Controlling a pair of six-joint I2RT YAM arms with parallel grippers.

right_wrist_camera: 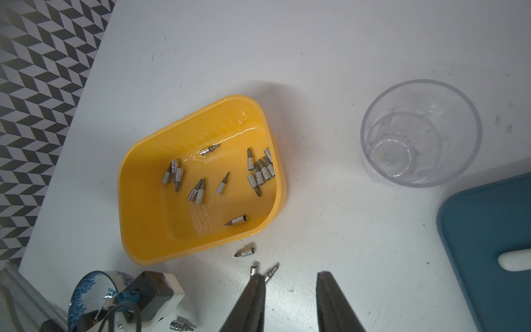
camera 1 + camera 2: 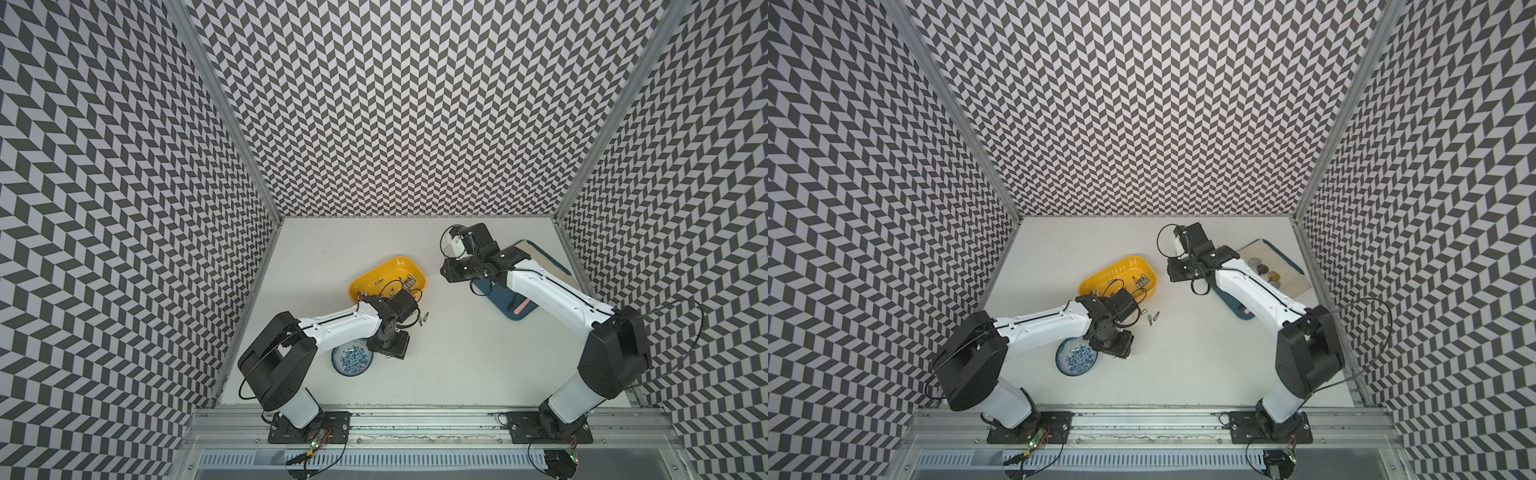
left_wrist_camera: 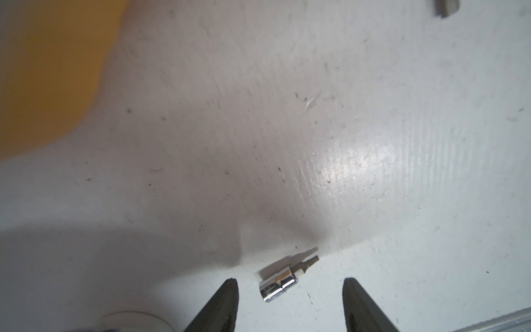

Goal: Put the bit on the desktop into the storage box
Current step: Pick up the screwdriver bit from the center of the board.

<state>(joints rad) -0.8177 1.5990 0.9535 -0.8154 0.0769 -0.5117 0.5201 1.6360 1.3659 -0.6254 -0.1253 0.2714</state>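
On the white desktop [image 3: 373,143] a small chrome bit [image 3: 277,284] lies flat between the two fingertips of my left gripper [image 3: 290,287], which is open around it without touching. The same bit [image 1: 178,325] shows under the left gripper's body in the right wrist view. The yellow storage box [image 2: 388,278] [image 1: 143,230] holds several bits [image 1: 198,189]. Three more bits [image 1: 244,251] [image 2: 1150,319] lie loose on the desktop just outside the box. My right gripper [image 1: 290,277] hangs high above them, open, with nothing between its fingers.
A blue-and-white bowl [image 2: 352,357] sits right beside the left gripper. A clear plastic cup [image 1: 421,132] stands beyond the box. A dark-blue board [image 1: 488,244] [image 2: 515,303] lies under the right arm. Patterned walls close in three sides.
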